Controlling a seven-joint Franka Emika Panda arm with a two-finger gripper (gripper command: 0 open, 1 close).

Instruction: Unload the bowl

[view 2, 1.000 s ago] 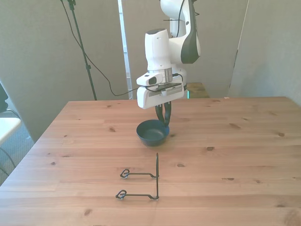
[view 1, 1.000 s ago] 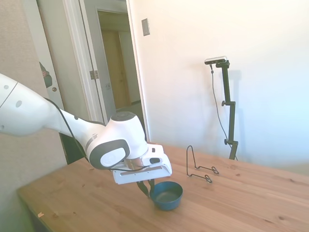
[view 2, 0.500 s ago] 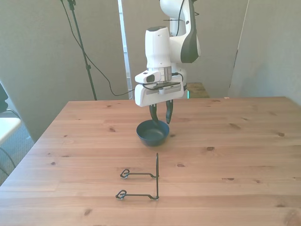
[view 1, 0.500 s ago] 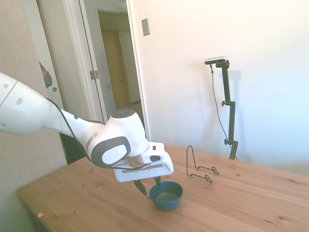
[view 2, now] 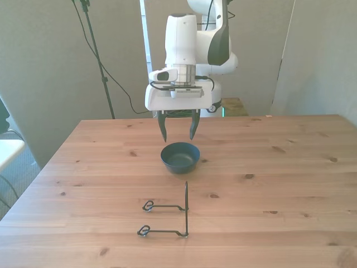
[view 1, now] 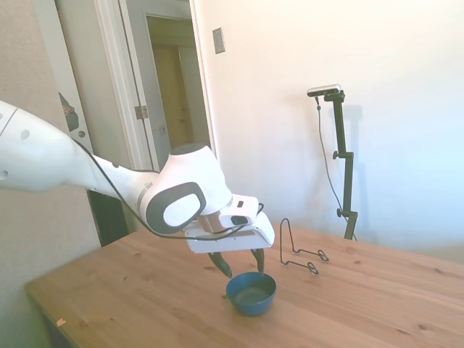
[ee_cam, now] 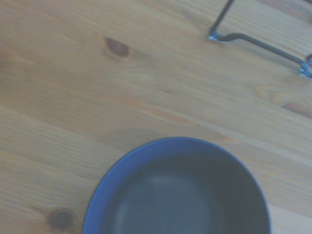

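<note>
Wooden worktop (view 2: 290, 184), nearest first: a thin black wire stand (view 2: 167, 218) sits bare and well apart from the teal bowl (view 2: 180, 157), which rests upright on the planks beyond it. Above the bowl hangs the robot's hand (view 2: 177, 135), released and holding nothing. Should the hand dip, a fingertip could clip the rim and tip the bowl.

Arm enters from left of side view, elbow bent, wrist pitched downward. Gripper (view 1: 241, 266) near frame centre; both fingers (view 2: 163, 129) spread apart, pointing down, holding nothing.
</note>
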